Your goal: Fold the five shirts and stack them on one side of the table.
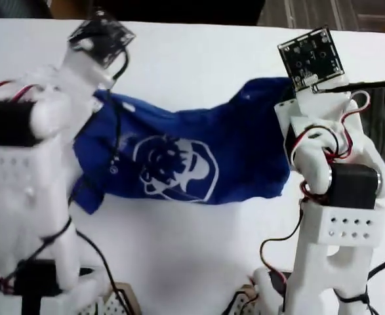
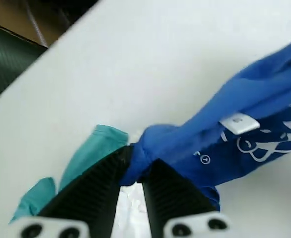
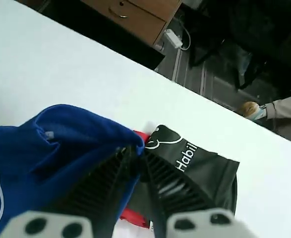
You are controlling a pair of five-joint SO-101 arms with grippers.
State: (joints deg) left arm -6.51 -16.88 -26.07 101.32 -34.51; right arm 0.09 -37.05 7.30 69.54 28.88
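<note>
High view: blue shirt point(image 1: 179, 164) stretched across mid-counter point(image 1: 199, 52), from 9 to 3 o'clock, between both arms. Left wrist view: left jaws clamped on a blue shirt corner, teal shirt point(image 2: 93, 148) just beside. Right wrist view: right jaws clamped on the opposite blue edge, black shirt point(image 3: 195, 163) near.

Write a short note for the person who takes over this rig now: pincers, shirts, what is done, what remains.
The left pincer is shut on one end of the blue shirt, the right pincer on the other.
The shirt is stretched between them over the table, unfolded.
A teal shirt lies below the left pincer; a black shirt and red cloth below the right.
Done: both ends gripped. Left: fold it, stack all five.
</note>
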